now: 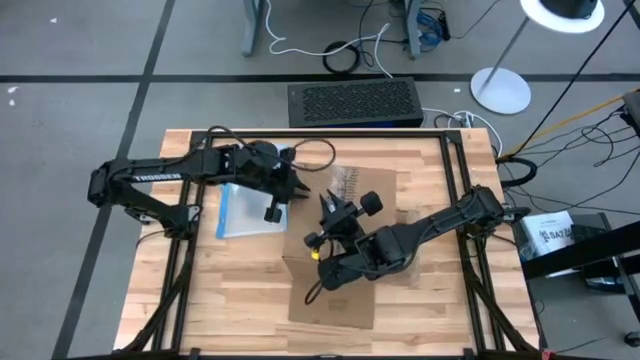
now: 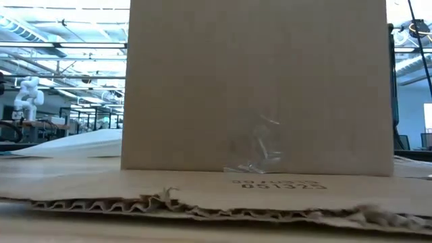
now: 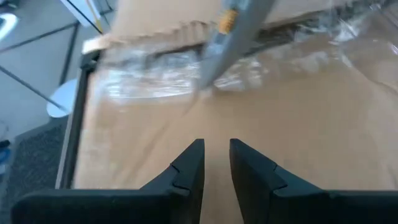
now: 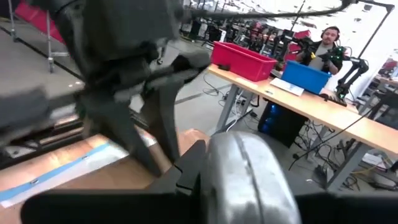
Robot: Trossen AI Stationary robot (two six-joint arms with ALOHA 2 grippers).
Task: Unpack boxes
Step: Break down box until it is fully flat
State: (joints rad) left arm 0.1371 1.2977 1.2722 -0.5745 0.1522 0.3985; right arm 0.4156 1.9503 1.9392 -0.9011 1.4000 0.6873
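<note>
High view: plain brown corrugated cardboard carton [image 1: 335, 300] mid-table, top flaps taped; right gripper [image 1: 335, 210] clamped on grey metal cutter [image 3: 233, 37], tip at taped seam for slitting; left gripper [image 1: 280, 200] alongside, fingers slightly apart, empty, probably bracing.

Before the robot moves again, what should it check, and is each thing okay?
1. Tip of the grey tool is on the tape of the box: ok, it touches the tape.
2. Right gripper has the tool: ok, it looks clamped on the handle.
3. Left gripper is out of the tool's way: ok, it is empty, with its fingers slightly apart. It hovers over the box, and the tool is ahead of it.
4. Tape is cut through: cannot tell.
5. Clear pouch is off the box: ok, it lies beside the box, under the left arm.
</note>
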